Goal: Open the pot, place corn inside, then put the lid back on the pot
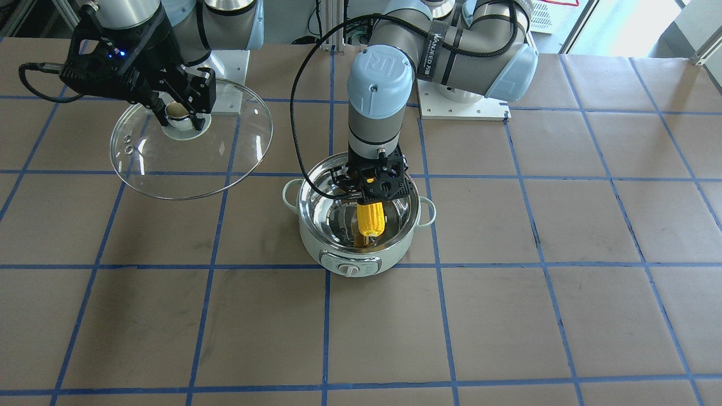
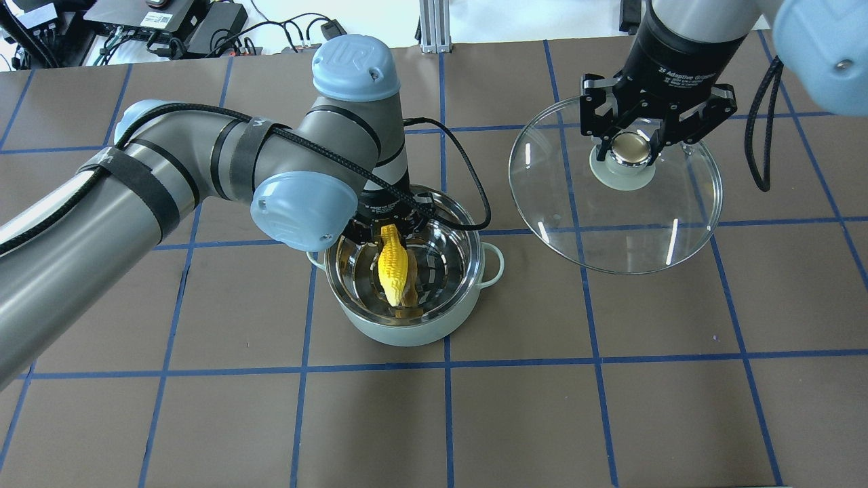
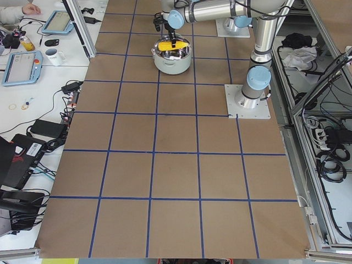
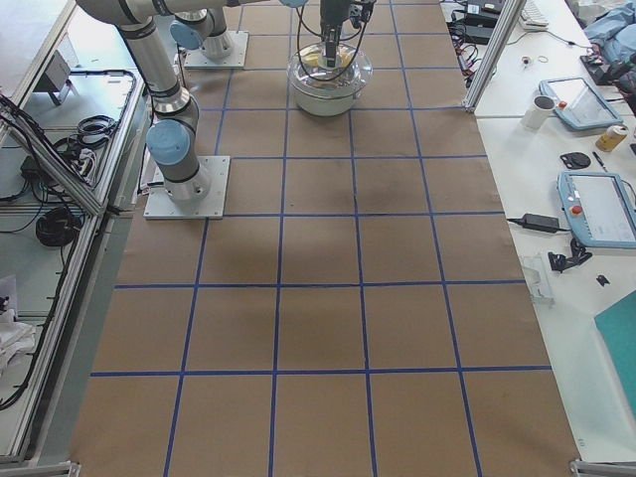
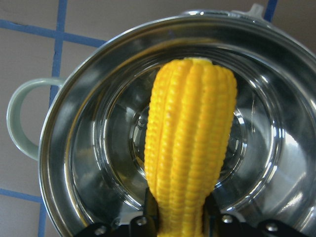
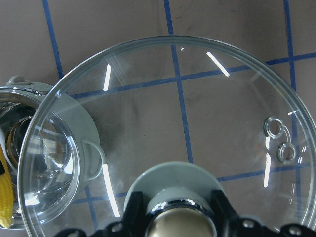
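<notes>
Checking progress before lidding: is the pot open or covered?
Open. The pot shows bare steel inside; the lid is held aside by the right gripper.

Our left arm [image 2: 169, 176] comes in from the left edge of the overhead view. Its elbow is bent and its wrist is turned straight down near the frame's centre. Our left gripper [image 2: 388, 234] points downward, its fingers clamped on the corn [image 2: 393, 268]. Our right arm [image 2: 685, 27] enters at the upper right. Our right gripper [image 2: 630, 152] also faces down, its fingers closed on the lid [image 2: 610, 217].
</notes>
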Controlling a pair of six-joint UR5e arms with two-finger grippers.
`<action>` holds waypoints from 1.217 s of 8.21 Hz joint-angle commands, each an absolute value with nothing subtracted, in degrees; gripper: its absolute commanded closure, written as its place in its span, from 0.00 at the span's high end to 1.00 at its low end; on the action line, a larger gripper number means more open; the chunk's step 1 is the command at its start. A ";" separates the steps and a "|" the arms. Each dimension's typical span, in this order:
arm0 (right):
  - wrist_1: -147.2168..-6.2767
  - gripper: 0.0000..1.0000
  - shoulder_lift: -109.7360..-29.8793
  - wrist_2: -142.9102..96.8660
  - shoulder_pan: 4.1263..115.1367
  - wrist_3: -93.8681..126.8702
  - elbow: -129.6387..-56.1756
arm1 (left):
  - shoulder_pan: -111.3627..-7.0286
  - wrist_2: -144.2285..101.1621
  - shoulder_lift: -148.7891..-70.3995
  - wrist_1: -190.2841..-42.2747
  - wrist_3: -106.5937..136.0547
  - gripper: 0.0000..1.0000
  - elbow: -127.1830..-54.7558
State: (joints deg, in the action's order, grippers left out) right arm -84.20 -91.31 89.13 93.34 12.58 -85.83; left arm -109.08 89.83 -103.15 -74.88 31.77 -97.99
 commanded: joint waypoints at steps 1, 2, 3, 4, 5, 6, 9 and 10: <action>-84.20 0.31 -91.32 88.95 93.43 12.57 -85.87 | -109.42 90.00 -104.75 -74.53 31.03 0.26 -98.17; -84.20 0.31 -91.32 88.86 93.34 12.57 -85.87 | -109.42 90.26 -105.64 -74.01 30.68 0.79 -98.17; -84.20 0.31 -91.32 88.86 93.43 12.57 -85.87 | -109.42 90.35 -106.08 -73.83 30.67 1.00 -97.91; -84.20 0.31 -91.32 88.86 93.43 12.57 -85.87 | -109.42 90.53 -105.74 -74.44 30.59 1.00 -97.74; -84.20 0.31 -91.32 88.86 93.34 12.57 -85.87 | -109.25 90.53 -105.65 -74.70 30.59 1.00 -97.73; -84.20 0.31 -91.32 88.77 93.43 12.57 -85.96 | -108.81 90.53 -105.12 -74.71 30.50 1.00 -97.30; -84.20 0.30 -91.32 88.86 93.43 12.57 -86.04 | -106.98 90.70 -103.98 -78.54 20.70 1.00 -91.00; -84.20 0.28 -91.32 89.03 93.43 12.66 -86.04 | -103.66 90.79 -103.97 -82.75 18.04 1.00 -86.44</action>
State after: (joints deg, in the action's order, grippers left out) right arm -84.20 -91.32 88.85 93.43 12.57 -86.01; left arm -107.74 90.65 -104.30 -76.76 24.03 -93.22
